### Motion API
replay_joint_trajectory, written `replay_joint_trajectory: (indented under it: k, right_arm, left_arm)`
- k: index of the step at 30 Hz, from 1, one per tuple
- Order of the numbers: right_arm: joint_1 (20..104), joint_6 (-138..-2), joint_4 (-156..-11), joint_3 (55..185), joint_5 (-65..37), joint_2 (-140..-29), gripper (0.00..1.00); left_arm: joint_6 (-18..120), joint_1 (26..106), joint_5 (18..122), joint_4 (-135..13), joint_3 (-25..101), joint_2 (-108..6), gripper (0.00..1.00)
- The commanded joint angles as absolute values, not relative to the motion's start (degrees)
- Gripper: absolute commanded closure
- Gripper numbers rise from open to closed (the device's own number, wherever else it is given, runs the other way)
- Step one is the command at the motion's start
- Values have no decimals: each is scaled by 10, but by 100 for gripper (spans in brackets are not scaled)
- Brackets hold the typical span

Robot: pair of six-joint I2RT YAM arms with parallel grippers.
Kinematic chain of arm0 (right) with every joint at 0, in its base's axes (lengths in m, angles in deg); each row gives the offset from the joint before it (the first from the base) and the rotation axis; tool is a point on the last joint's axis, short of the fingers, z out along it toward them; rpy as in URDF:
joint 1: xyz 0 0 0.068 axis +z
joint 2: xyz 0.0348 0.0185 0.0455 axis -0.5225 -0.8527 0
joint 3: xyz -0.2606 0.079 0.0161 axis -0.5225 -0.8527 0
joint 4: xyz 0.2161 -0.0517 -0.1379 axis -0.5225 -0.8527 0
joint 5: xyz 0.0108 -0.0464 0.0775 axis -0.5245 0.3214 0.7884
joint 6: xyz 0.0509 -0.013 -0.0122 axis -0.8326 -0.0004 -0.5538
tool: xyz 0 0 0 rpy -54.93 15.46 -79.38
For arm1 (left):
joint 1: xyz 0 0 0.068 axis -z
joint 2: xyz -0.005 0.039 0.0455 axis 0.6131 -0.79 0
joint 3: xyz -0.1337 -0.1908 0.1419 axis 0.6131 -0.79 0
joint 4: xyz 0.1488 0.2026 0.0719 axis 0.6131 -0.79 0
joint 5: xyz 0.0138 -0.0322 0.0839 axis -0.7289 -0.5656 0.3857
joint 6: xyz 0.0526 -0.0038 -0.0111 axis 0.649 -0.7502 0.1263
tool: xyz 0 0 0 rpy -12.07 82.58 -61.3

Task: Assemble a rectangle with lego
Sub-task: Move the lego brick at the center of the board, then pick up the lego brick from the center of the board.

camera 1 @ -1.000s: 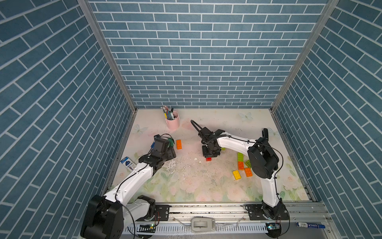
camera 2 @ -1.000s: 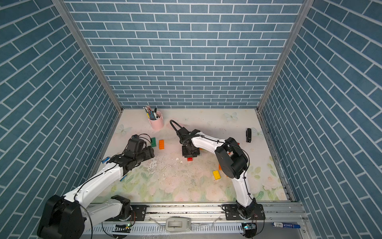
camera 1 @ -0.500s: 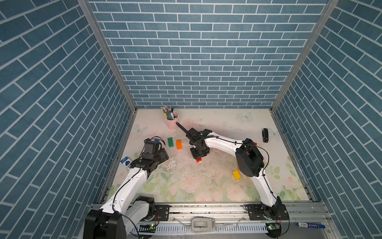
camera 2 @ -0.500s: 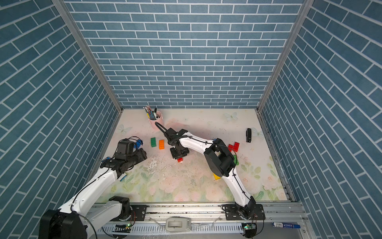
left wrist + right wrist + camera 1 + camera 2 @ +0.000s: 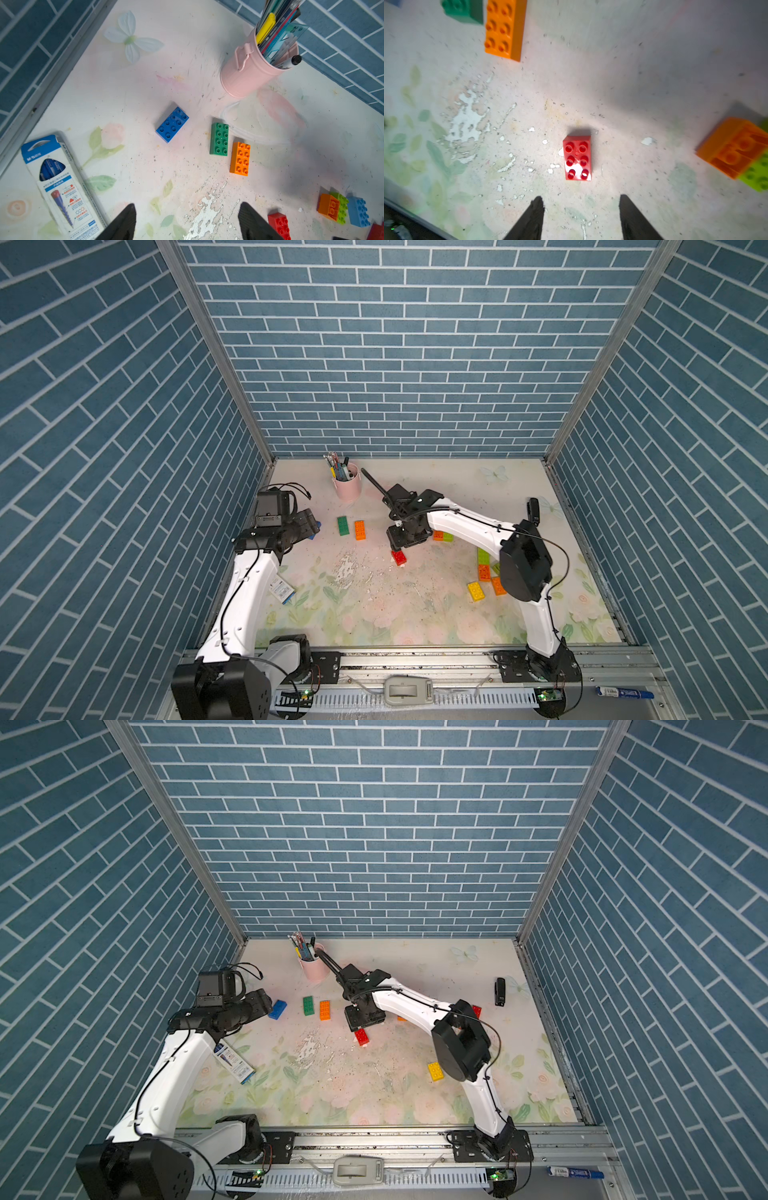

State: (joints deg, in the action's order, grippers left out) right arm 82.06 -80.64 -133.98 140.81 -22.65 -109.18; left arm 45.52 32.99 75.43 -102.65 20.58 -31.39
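Now the right gripper (image 5: pixel 581 196) stands with its jaws apart and nothing between them, where a second ago they were nearly closed. The red brick (image 5: pixel 577 158) lies flat on the table (image 5: pixel 374 614), studs up, just ahead of the fingertips and touching nothing. I judge this a release: the brick is set down mid-table, nearer than and to the right of the dark green brick (image 5: pixel 343 526) and the orange brick (image 5: pixel 360 530), but apart from them, so no rectangle is joined yet. The left gripper (image 5: pixel 187 203), a second ago over the dark green brick, is now back at the left, open and empty, with the blue brick (image 5: pixel 172 124) beyond its tips.

Counting near to far:
- One pen box (image 5: pixel 60 187) at the near left.
- One yellow brick (image 5: pixel 476 591) at the near right.
- Two orange bricks (image 5: pixel 484 572) and two lime bricks (image 5: pixel 483 556) by the right arm's elbow.
- The red brick, mid-table.
- Further right, an orange-and-lime pair (image 5: pixel 332 205), a light blue brick (image 5: pixel 358 212) and a second red brick (image 5: pixel 476 1011).
- One pink pen cup (image 5: pixel 347 491) at the far wall.

That makes four orange, two red, two blue, three lime, one yellow and one dark green. The arm may hide more.
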Motion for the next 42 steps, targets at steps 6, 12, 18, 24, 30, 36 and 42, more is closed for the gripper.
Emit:
replay_joint_trajectory:
  k: [6,12,18,24,30,36,42]
  right_arm:
    - [782,-854,-1276,1198,-272,-924,45]
    - [762,-841,-1302,1100,-270,-858,45]
    - [758,-843,-1349,1000,-261,-786,44]
    - [759,-882,-1348,945,-275,-781,42]
    - [759,-880,-1336,924,-287,-805,43]
    - [758,-869,-1340,914,-307,-812,43]
    - [759,-865,-1310,905,-313,-829,47]
  left_arm:
    - [488,287,749,-1043,218,-316,21]
    - [468,395,789,-1010,208,-358,24]
    - [420,640,875,-927,173,-394,24]
    - [341,787,893,-844,161,-476,24]
    - [339,803,901,-834,151,-485,24]
    - [363,803,924,-849,151,-474,24]
    - [347,802,910,-832,143,-483,24]
